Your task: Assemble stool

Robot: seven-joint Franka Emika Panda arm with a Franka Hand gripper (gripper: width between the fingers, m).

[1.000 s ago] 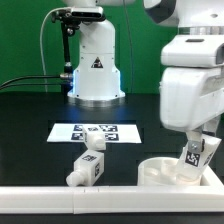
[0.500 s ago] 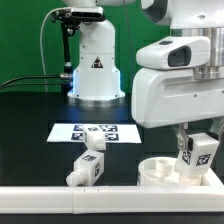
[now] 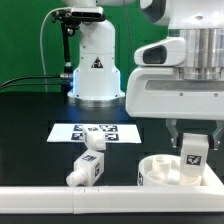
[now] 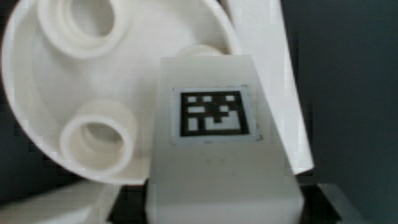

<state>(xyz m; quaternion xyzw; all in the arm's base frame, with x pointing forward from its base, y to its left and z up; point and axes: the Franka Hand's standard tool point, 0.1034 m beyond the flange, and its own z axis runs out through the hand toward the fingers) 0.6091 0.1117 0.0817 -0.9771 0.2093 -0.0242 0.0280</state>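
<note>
The pincer [image 3: 192, 140] clamps a tagged leg [image 3: 190, 158] upright, its foot perhaps touching the round seat [image 3: 152, 172]

The marker board [image 3: 96, 131] lies flat on the black table [image 3: 30, 140].

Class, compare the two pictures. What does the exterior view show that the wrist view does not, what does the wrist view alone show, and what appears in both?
Only the exterior view shows the marker board, the loose legs lying on the table in front of it, and the robot base behind. Only the wrist view shows up close the round sockets in the face of the seat. Both views show the seat and the tagged leg, which the hand grips at the seat.
</note>
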